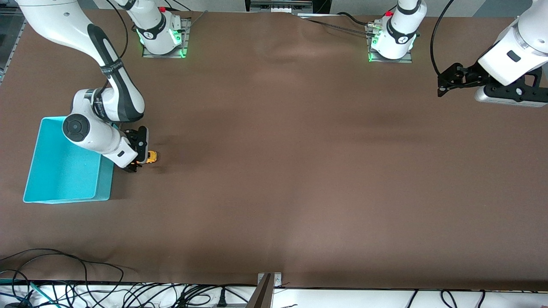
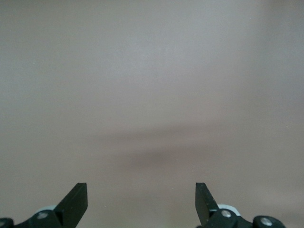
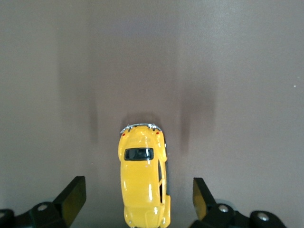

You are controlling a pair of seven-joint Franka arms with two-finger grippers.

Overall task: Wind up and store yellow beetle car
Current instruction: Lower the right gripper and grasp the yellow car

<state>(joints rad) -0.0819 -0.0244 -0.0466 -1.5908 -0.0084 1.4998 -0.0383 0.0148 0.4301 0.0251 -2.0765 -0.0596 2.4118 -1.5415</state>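
Nothing stored: yellow beetle car (image 3: pixel 143 175) sits on desk (image 1: pixel 299 171) between wide right hand (image 3: pixel 137 199) fingers beside empty turquoise bin (image 1: pixel 34 171); left hand (image 2: pixel 141 202) waits wide over the desk at its own end.

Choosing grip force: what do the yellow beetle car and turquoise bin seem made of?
Yellow beetle car: glossy painted shell with sharp highlights and a chrome-like bumper, probably die-cast metal or hard plastic. Turquoise bin: likely molded plastic, given its uniform color and thin walls.

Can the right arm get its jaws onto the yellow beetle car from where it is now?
Probably yes: the right gripper is open, straddling the yellow beetle car, with nothing between.
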